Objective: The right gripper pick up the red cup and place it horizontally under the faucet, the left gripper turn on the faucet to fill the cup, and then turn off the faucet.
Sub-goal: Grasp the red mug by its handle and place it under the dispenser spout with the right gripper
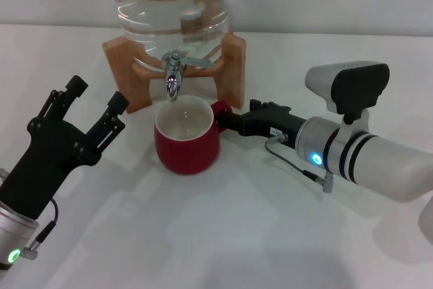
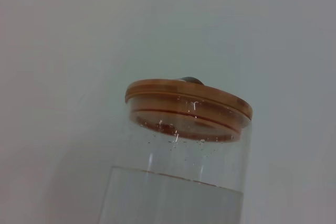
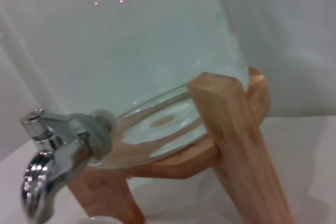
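**benchtop_al:** Closest thing in the head view is the left gripper [image 1: 95,103], down at the near left with its green light, both fingers spread wide and holding nothing. It's pointing up toward the faucet [image 1: 173,76] but well short of it. The red cup [image 1: 186,135] sits upright on the table right under the spout, mouth up, cream inside looks dry to me. The right gripper [image 1: 226,117] is at the cup's handle side, fingers open beside the handle as far as I can tell.

**mira_k:** So the cup's placed and the tap step is next, I'd guess. My advice: close the right claw on that handle so the cup can't skate, and bring the left one in from the front, level with the short lever, not the spout. Narrow the fingers before touching. That chrome is slick, and a wide claw could knock the wooden stand [image 3: 231,129].

**benchtop_al:** Agreed. The water jug [image 2: 184,150] is mostly full going by the left wrist view, wooden lid [image 2: 188,100] on top, so flow should be decent. I'd watch the fill closely.

**mira_k:** Surface?

**benchtop_al:** Plain white table [image 1: 223,235], smooth, soft shadows. Behind it just a blank pale wall. Nothing else around.
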Robot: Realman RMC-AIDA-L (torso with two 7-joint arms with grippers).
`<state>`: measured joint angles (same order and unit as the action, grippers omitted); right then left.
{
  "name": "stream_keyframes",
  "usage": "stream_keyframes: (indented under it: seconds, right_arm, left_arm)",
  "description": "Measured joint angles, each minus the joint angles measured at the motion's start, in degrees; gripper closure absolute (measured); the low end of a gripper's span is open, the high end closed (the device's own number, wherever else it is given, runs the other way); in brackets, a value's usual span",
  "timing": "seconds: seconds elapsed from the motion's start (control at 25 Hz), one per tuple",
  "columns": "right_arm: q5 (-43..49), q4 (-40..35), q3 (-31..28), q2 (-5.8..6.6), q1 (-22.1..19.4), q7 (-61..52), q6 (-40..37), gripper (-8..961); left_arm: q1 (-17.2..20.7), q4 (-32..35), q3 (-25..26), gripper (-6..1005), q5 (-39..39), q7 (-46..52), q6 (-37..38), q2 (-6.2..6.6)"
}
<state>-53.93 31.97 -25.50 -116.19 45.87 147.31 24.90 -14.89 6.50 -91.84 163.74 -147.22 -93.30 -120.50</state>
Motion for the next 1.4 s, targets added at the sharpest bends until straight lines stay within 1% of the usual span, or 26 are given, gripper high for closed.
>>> stream_keyframes:
  seconds: [0.28, 1.0, 1.16, 1.4]
  right_arm:
    - [2.8, 0.6, -0.3, 0.0, 0.0, 0.0, 0.5, 80]
    - [3.1, -0.7, -0.3, 0.02, 0.4, -0.1, 0.5, 79]
    - [5.4, -0.7, -0.5, 0.09, -0.1, -0.1, 1.1, 79]
    - [6.0, -0.8, -0.6, 0.27, -1.3, -0.1, 3.3, 79]
  left_arm:
    - [-0.1, 0.0, 0.1, 139, 0.0, 0.0, 0.2, 0.0]
    - [-0.1, 0.1, 0.0, 139, 0.0, 0.0, 0.2, 0.0]
    - [-0.1, 0.2, 0.0, 139, 0.0, 0.0, 0.2, 0.0]
    - [-0.1, 0.4, 0.0, 139, 0.0, 0.0, 0.2, 0.0]
